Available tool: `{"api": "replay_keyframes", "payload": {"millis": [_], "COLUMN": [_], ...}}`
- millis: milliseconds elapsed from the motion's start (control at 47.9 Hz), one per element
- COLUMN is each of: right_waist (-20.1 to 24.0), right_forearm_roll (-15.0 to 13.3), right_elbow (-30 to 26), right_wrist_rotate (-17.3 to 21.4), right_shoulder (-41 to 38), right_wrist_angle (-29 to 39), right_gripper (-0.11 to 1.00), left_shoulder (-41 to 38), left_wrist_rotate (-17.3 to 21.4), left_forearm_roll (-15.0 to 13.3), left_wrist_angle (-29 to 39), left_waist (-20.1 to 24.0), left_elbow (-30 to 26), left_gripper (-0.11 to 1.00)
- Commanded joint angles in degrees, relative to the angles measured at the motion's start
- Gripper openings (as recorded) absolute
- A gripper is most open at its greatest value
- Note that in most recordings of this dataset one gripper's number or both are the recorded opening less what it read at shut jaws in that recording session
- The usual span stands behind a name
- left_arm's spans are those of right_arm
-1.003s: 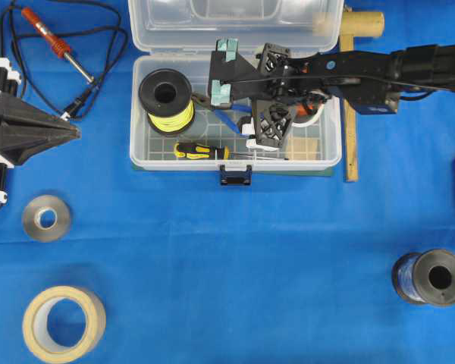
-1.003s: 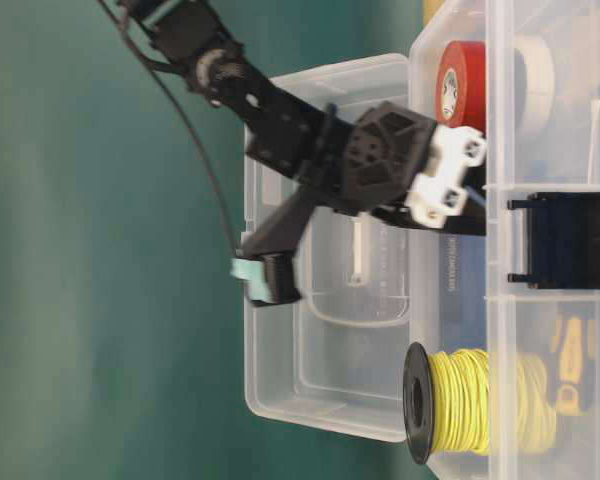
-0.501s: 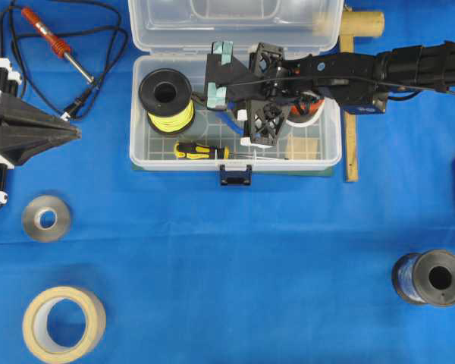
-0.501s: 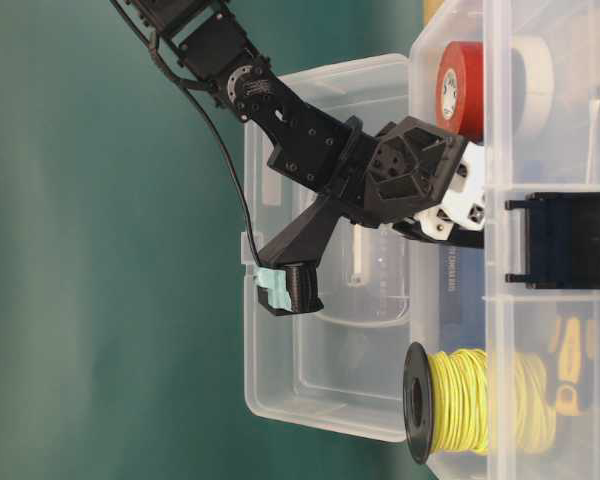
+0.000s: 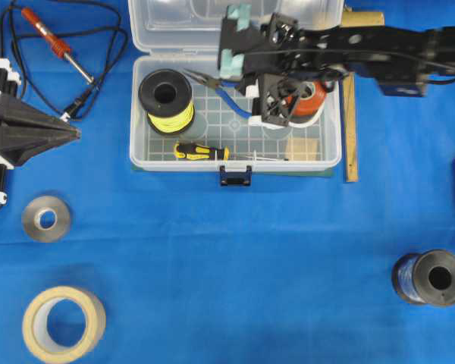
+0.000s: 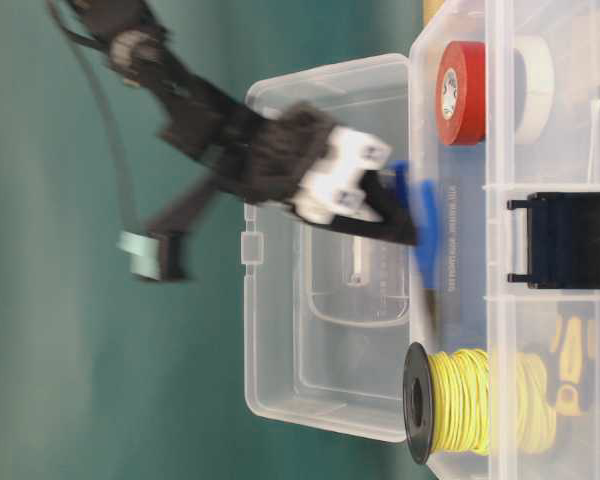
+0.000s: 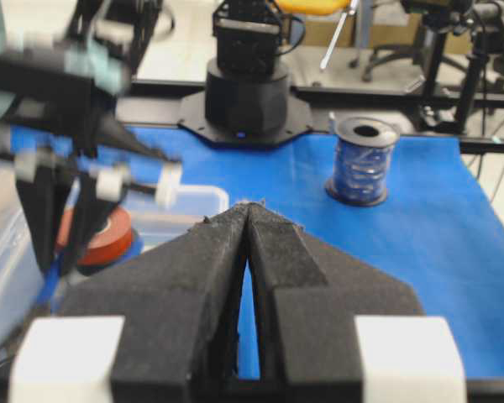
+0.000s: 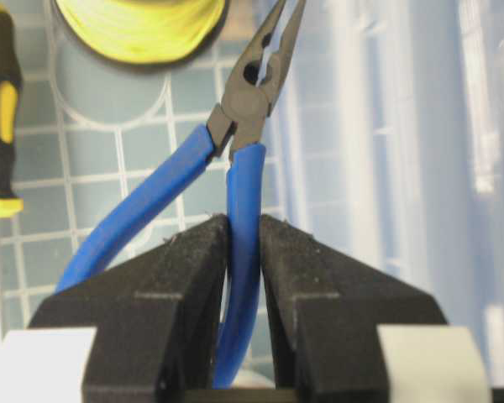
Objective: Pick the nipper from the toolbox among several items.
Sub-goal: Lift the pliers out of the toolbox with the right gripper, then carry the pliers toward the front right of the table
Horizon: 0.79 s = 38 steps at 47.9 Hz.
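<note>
The nipper (image 5: 216, 95) has blue handles and thin dark jaws and is held slanted above the floor of the clear toolbox (image 5: 174, 164). My right gripper (image 5: 246, 108) is shut on one blue handle (image 8: 244, 252); the other handle (image 8: 134, 214) curves off free to the left. In the table-level view the handle end (image 6: 423, 240) is raised to about the box rim, and the jaws point down towards the yellow wire spool (image 5: 166, 95). My left gripper (image 5: 74, 133) is shut and empty at the left edge, fingertips together (image 7: 250, 210).
The box also holds a black-and-yellow screwdriver (image 5: 201, 152), a red tape roll (image 5: 307, 97) and a tan block (image 5: 303, 146). Outside it are a soldering iron (image 5: 49, 34), a metal ring (image 5: 46, 218), a tan tape roll (image 5: 64, 324), a blue wire spool (image 5: 431, 277) and a wooden stick (image 5: 350, 114).
My right gripper has moved up and towards the back of the box with the nipper's handle in it. The nipper, mostly hidden before, now mostly shows. The left arm has not moved.
</note>
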<state>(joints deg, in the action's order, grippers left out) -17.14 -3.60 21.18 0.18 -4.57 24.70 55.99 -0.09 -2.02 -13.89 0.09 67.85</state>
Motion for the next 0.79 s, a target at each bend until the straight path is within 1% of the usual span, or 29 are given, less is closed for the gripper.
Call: {"api": "replay_keyframes", "payload": {"millis": [0, 104, 230, 355, 376, 522, 647, 773], "right_waist": [0.0, 0.4, 3.0, 8.1, 9.6, 16.4, 21.8, 26.1], "right_forearm_roll": [-0.4, -0.4, -0.1, 0.1, 0.2, 0.4, 0.3, 0.4], "right_elbow": [-0.5, -0.2, 1.1, 2.7, 3.3, 5.5, 7.0, 8.0], "right_wrist_rotate": [0.0, 0.4, 1.1, 1.7, 1.9, 4.5, 7.9, 12.0], "right_shoulder": [5.0, 8.3, 12.2, 15.3, 15.8, 16.6, 14.9, 10.5], "right_wrist_angle": [1.0, 2.6, 3.4, 2.7, 2.2, -1.4, -4.5, -7.3], "right_gripper": [0.13, 0.13, 0.13, 0.13, 0.13, 0.13, 0.13, 0.13], "left_shoulder": [-0.2, -0.3, -0.2, -0.2, -0.2, -0.3, -0.2, -0.3], "left_wrist_rotate": [0.0, 0.0, 0.0, 0.0, 0.0, -0.1, -0.1, -0.1], "left_forearm_roll": [-0.1, 0.0, -0.1, 0.0, 0.0, -0.1, -0.1, -0.1], "left_wrist_angle": [0.1, 0.2, 0.2, 0.2, 0.2, 0.4, 0.7, 0.7], "left_waist": [0.1, 0.1, 0.1, 0.1, 0.1, 0.1, 0.1, 0.1], "left_elbow": [-0.8, -0.8, -0.7, -0.7, -0.7, -0.6, -0.5, -0.4], "left_gripper": [0.0, 0.0, 0.0, 0.0, 0.0, 0.0, 0.0, 0.0]}}
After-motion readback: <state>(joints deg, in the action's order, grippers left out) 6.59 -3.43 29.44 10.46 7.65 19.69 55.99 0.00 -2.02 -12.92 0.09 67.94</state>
